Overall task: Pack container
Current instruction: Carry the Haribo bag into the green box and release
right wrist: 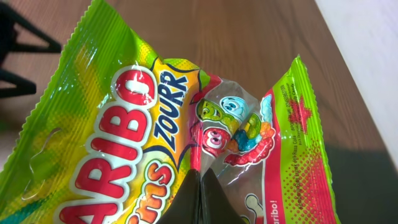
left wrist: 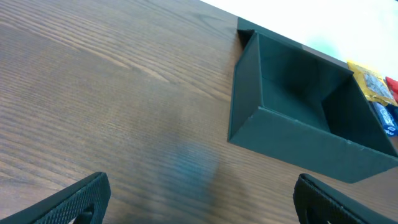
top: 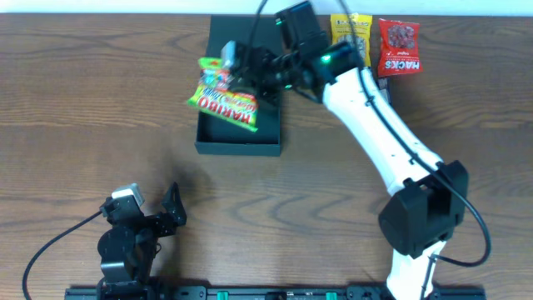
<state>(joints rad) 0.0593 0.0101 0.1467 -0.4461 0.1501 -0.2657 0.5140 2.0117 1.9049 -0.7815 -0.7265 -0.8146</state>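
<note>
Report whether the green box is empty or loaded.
Empty, as far as visible: the container looks bare inside in the left wrist view, and the right gripper holds the Haribo bag over it.

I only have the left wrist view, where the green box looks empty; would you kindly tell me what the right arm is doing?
Observer: The right gripper is above the container, shut on a Haribo packet.
Operator: Thank you. Is the packet inside yet?
Observer: No; seen from overhead it hangs across the container's left wall.
Operator: And what else lies outside?
Observer: A red Hacks packet lies beside the yellow packet, to the right of the container.
</note>
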